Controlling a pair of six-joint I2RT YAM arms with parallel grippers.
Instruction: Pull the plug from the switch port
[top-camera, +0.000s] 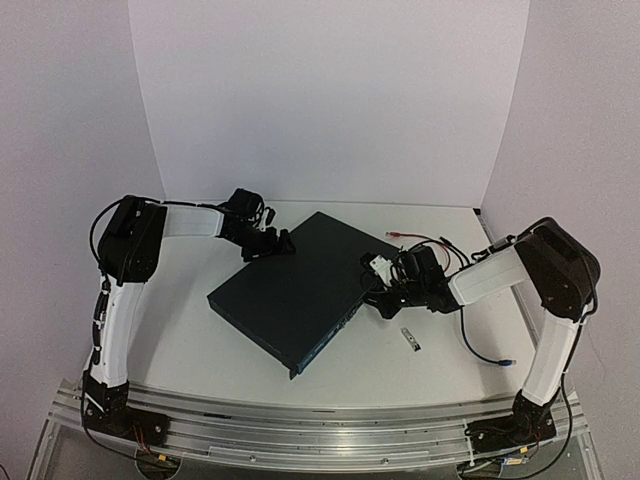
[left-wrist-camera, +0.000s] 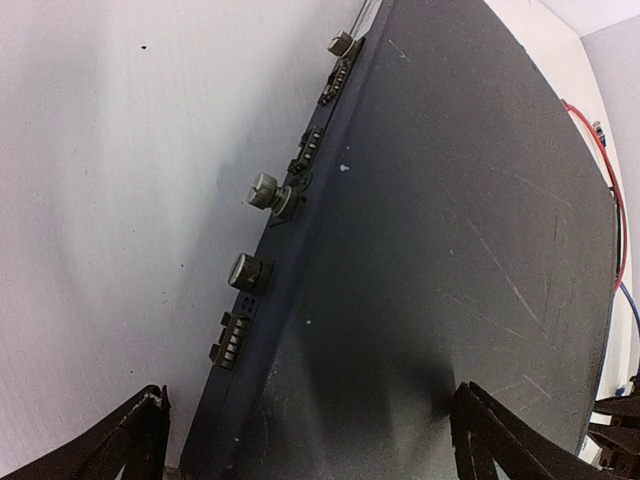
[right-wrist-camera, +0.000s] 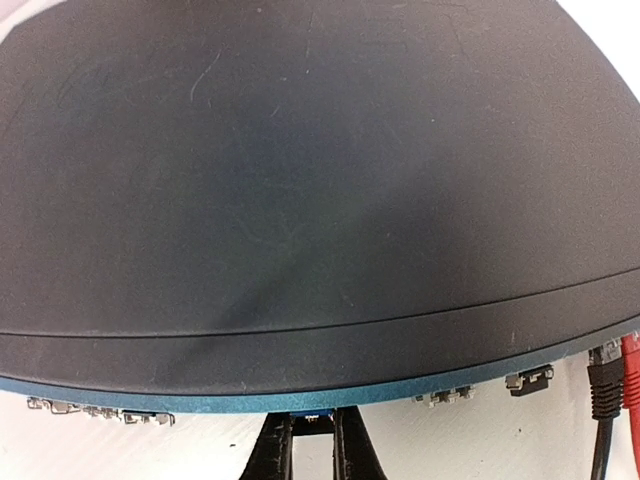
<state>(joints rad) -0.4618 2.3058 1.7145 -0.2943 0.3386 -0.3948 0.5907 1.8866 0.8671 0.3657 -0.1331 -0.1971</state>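
**Mid-frame on the tabletop: switch flanked by both arms**

Across the centre of the top view, the switch lies flat on the white tabletop. It is turned askew, so one corner points to the lower middle of the frame. Its thin blue edge face runs along the lower right side. In the right wrist view that face curves across the bottom of the frame, with small socket tabs beneath it. At the lower right corner of that view a black plug and a red plug stand side by side against the face.

The right arm extends from the right of the top view, and the right jaws meet the blue edge. Their two dark fingers rise at the bottom centre of the wrist view, set close with only a slim gap. Something small and bluish seems to sit at their tips, but I cannot tell whether they clamp it.

The left arm extends from the upper left, with the left jaws at the switch's upper left edge. In the left wrist view they are released and spread wide, one finger in the lower left corner over the tabletop and the other at lower right over the switch's top. Three knurled knobs and several small terminal blocks line that edge.

A red cable lies right of the switch's upper corner. A blue cable trails at lower right, and a small metal piece rests below the right jaws.
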